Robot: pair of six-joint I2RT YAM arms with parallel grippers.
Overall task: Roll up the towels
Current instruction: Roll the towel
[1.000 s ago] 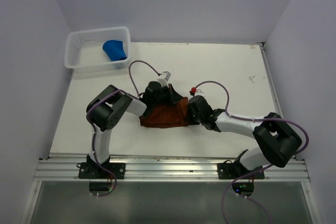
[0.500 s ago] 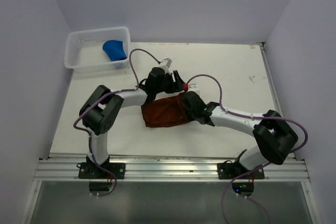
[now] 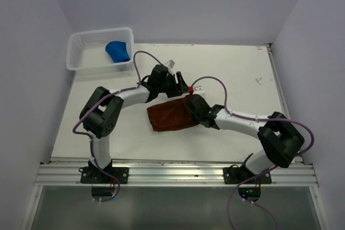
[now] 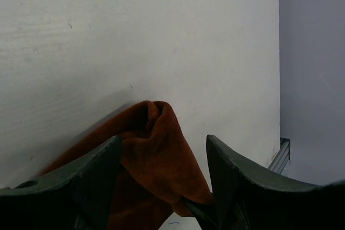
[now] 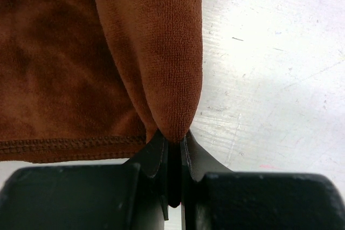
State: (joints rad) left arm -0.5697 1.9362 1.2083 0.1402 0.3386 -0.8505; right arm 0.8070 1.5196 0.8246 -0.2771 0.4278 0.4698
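Note:
The rust-brown towel lies folded over on the white table between both arms. In the right wrist view my right gripper is shut on a rounded fold of that rust-brown towel at its right edge. From above, the right gripper sits at the cloth's upper right corner. My left gripper hovers just beyond the far edge. It stands open, with a raised hump of the towel loose between its fingers. The blue towel lies bunched in the basket.
The white mesh basket stands at the table's far left corner. White walls close in on the left, the back and the right. A metal rail runs along the near edge by the arm bases.
My left gripper has opened, let go of the brown towel and drawn back toward the far side. The right gripper has carried its edge up and slightly toward the far side, so the cloth lies flatter.

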